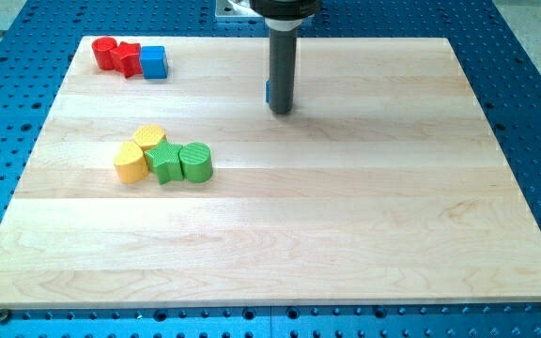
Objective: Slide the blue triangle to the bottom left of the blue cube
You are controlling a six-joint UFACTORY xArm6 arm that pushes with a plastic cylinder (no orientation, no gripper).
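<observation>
The blue cube (153, 62) sits near the board's top left, touching a red star-shaped block (128, 58) on its left, with a red round block (105, 52) beyond the star. The blue triangle (268, 91) is almost fully hidden behind my rod; only a thin blue sliver shows at the rod's left edge. My tip (281, 112) rests on the board at top centre, right in front of that sliver and well to the right of the blue cube.
A cluster stands at the left middle: two yellow blocks (149, 137) (131, 162), a green star-shaped block (165, 163) and a green round block (196, 161). The wooden board (346, 235) lies on a blue perforated table.
</observation>
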